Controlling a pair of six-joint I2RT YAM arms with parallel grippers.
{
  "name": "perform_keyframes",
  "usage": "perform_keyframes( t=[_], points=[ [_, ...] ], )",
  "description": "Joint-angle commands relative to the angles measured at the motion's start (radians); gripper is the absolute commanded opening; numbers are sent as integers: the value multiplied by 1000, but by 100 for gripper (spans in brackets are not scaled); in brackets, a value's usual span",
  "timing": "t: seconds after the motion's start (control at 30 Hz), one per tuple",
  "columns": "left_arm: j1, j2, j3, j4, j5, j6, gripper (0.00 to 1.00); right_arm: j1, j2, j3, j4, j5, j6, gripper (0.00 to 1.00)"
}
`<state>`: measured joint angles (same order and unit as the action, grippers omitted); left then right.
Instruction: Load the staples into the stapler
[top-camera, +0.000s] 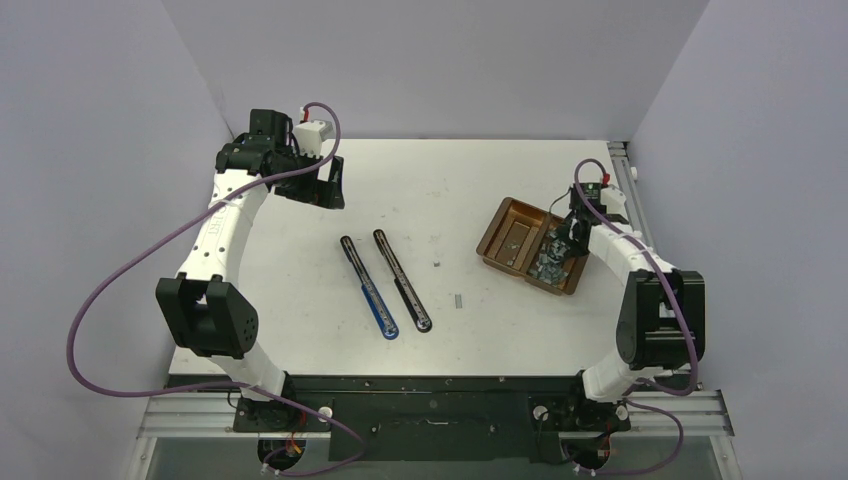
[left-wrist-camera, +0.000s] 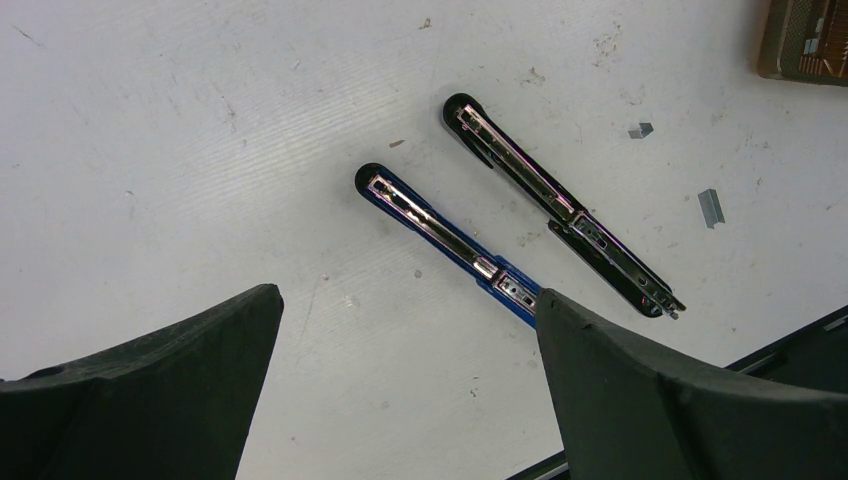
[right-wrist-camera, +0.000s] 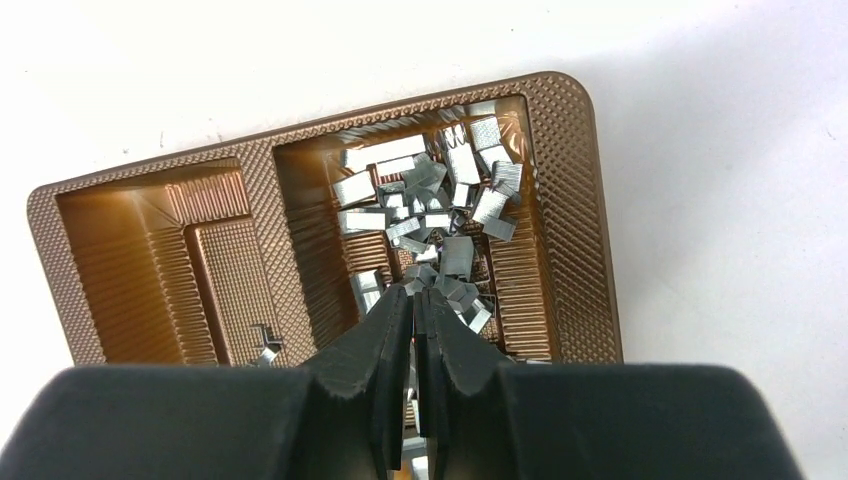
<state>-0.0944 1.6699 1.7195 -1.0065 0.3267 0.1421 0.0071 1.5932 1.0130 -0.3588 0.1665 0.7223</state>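
Two staplers lie folded open flat mid-table, one blue (top-camera: 368, 288) (left-wrist-camera: 440, 235) and one black (top-camera: 401, 279) (left-wrist-camera: 560, 205), their metal channels facing up. The staples (right-wrist-camera: 440, 190) (top-camera: 550, 260) are piled in the right compartment of a brown tray (right-wrist-camera: 130, 180) (top-camera: 497, 235). My right gripper (right-wrist-camera: 415, 292) (top-camera: 568, 240) is shut, its tips just above the pile; I cannot make out a strip pinched between them. My left gripper (left-wrist-camera: 410, 300) (top-camera: 330, 185) hangs open and empty above the table, close to the staplers.
A loose staple strip (top-camera: 458, 299) (left-wrist-camera: 711, 206) and a smaller piece (top-camera: 436, 263) (left-wrist-camera: 640, 130) lie on the table between the staplers and the tray. A stray staple (right-wrist-camera: 265, 345) sits in the tray's left compartment. Walls enclose the table's back and sides.
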Motion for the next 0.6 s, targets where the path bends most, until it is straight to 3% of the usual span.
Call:
perform_keyframes(
  t=[0.0, 0.1, 0.2, 0.33, 0.57],
  points=[
    [9, -22, 12, 20, 15, 0, 96, -2, -67, -30, -16, -1, -7, 11],
    [9, -21, 7, 22, 17, 1, 96, -1, -65, -59, -23, -6, 10, 31],
    [9, -21, 4, 25, 20, 1, 96, 2, -65, -105, -7, -16, 37, 43],
    [10, -15, 9, 27, 17, 2, 96, 7, -39, -124, 7, -22, 57, 44],
    [9, -9, 15, 22, 15, 3, 96, 16, 32, -95, 13, 8, 109, 35]
  ],
)
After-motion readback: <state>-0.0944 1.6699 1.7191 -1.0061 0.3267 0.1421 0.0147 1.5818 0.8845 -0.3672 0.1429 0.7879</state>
